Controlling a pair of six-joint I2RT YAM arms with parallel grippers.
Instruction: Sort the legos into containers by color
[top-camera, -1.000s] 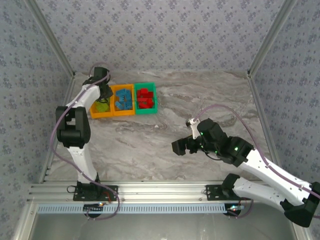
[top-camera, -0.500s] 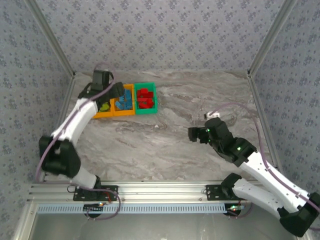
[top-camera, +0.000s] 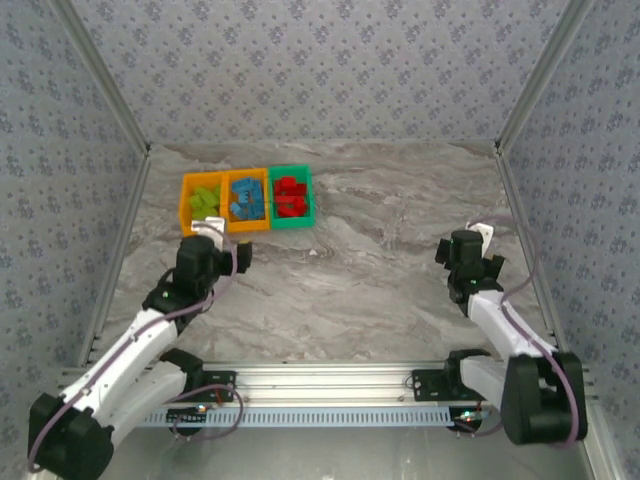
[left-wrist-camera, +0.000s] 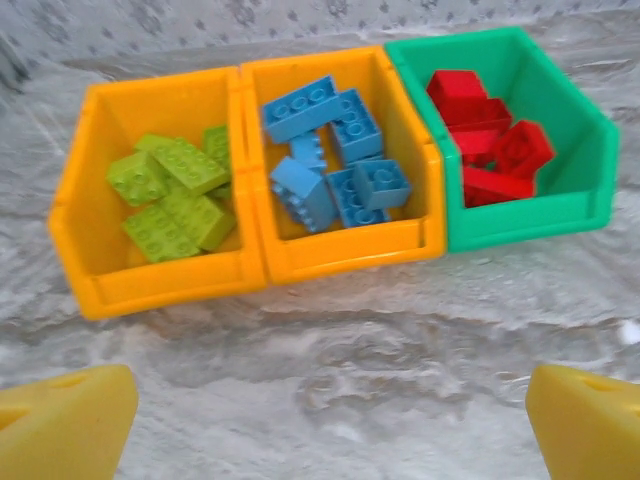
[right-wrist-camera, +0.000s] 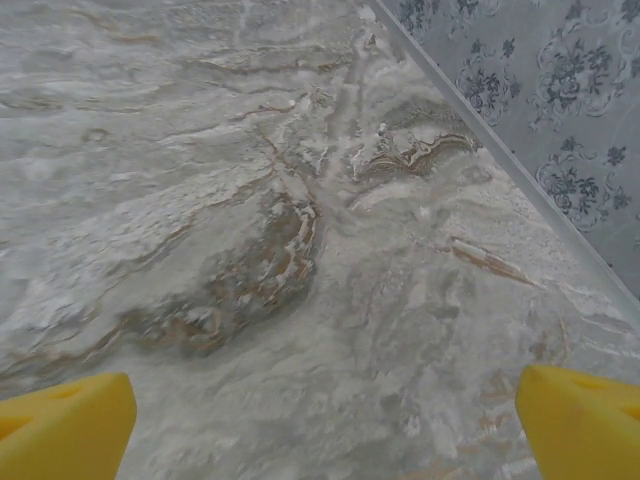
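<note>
Three containers are being seen in a touching row at the far left of the marble tabletop (top-camera: 400, 260): a left orange bin (left-wrist-camera: 150, 290), a middle orange bin (left-wrist-camera: 345, 255) and a green bin (left-wrist-camera: 525, 215) at the right end. Lime green bricks (left-wrist-camera: 170, 195) are being held in the left orange bin, blue bricks (left-wrist-camera: 335, 150) in the middle orange bin, and red bricks (left-wrist-camera: 490, 145) in the green bin.

The left gripper (left-wrist-camera: 322, 425) is being held on the near side of the row, apart from it and pointed toward it. Its yellow fingers (left-wrist-camera: 60, 425) are being kept spread wide, with bare marble between them.

The right gripper (right-wrist-camera: 325, 425) is being held over the right side of the tabletop, well apart from the bins and near the patterned right wall (right-wrist-camera: 520, 130). Its jaws are likewise being kept wide, around bare marble.
</note>
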